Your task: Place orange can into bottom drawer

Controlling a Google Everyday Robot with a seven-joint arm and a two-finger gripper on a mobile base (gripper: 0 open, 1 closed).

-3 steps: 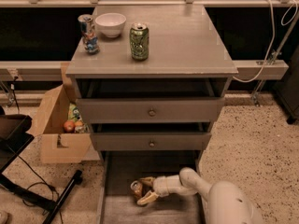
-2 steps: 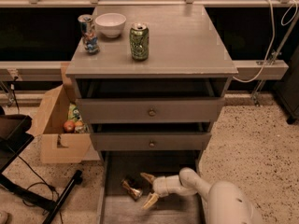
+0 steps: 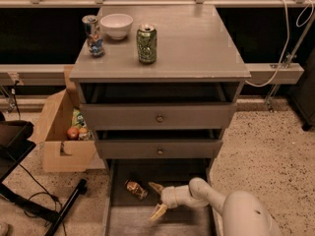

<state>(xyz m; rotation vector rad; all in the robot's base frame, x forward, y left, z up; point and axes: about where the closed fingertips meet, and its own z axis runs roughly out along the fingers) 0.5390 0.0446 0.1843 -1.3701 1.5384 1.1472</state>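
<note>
My arm (image 3: 209, 196) reaches in low from the right, with the forearm lying nearly level over the drawer (image 3: 127, 221) floor. The tool (image 3: 152, 201) gapes wide and holds nothing. Just left of its upper finger, apart from it, the can (image 3: 135, 189) lies on its side in the drawer. I'd pull straight back and up without swinging left, so I don't nudge the can.

1. Cabinet top (image 3: 197, 43): green can (image 3: 146, 44) stands left of centre; white bowl (image 3: 116, 25) at its 10 o'clock; patterned can (image 3: 92, 35) at its 9 o'clock, just beside the bowl.
2. Bottom drawer (image 3: 147, 222): orange can (image 3: 136, 189) lies on its side; gripper (image 3: 157, 199) at the can's 4 o'clock, fingers spread, apart from it.
3. Speckled floor (image 3: 266, 146): cardboard box (image 3: 56, 132) at the cabinet's 9 o'clock.
</note>
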